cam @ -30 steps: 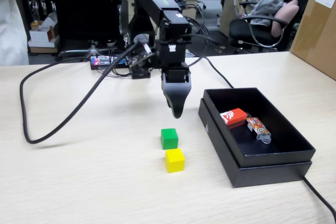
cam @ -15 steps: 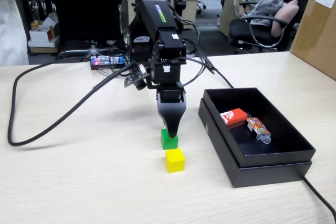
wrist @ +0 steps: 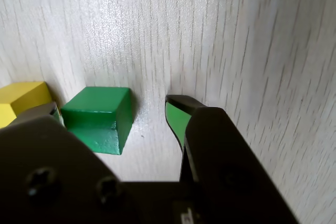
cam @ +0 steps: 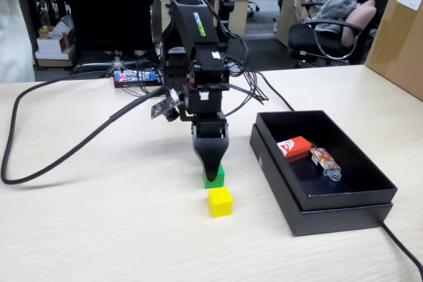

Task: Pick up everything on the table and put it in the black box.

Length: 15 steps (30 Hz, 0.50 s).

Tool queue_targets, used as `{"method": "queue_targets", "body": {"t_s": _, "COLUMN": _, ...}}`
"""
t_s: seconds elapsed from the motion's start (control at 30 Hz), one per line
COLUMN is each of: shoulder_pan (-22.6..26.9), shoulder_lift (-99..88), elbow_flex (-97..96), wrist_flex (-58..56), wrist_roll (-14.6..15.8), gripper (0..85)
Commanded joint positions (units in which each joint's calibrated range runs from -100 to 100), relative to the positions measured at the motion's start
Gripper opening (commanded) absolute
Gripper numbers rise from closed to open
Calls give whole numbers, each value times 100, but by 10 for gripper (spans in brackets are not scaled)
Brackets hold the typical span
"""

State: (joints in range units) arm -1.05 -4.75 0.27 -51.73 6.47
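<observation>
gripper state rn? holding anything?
Gripper: open, holding nothing; jaws straddle the green cube on the table, not closed on it.

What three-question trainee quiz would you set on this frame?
1. True or false: the hand is shut on the yellow cube.
2. What lies in the black box? A: red block and wrapped packet. B: green cube. C: nothing.
3. Fill in: in the wrist view, the ___ cube sits between the open jaws.

Key
1. False: the hand is open, and the yellow cube lies free on the table.
2. A: red block, wrapped packet.
3. Green: green cube.
</observation>
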Motion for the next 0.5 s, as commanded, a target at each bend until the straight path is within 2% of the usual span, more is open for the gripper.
{"method": "queue_targets", "body": {"t_s": 0.0, "shoulder_pan": -15, "shoulder_lift": -47, "elbow_flex": 390, "wrist_flex": 235, "wrist_roll": -29, "gripper": 402}}
{"method": "queue_targets", "body": {"t_s": 0.17, "shoulder_pan": -15, "shoulder_lift": -1, "elbow_flex": 317, "wrist_flex": 235, "wrist_roll": -59, "gripper": 392}}
{"method": "queue_targets", "body": {"t_s": 0.3, "shoulder_pan": -20, "shoulder_lift": -1, "elbow_flex": 299, "wrist_flex": 235, "wrist_roll": -63, "gripper": 235}}
{"method": "queue_targets", "body": {"t_s": 0.4, "shoulder_pan": -20, "shoulder_lift": -13, "elbow_flex": 272, "wrist_flex": 235, "wrist_roll": -63, "gripper": 164}}
{"method": "queue_targets", "body": {"t_s": 0.47, "shoulder_pan": -20, "shoulder_lift": -24, "elbow_flex": 245, "wrist_flex": 235, "wrist_roll": -63, "gripper": 161}}
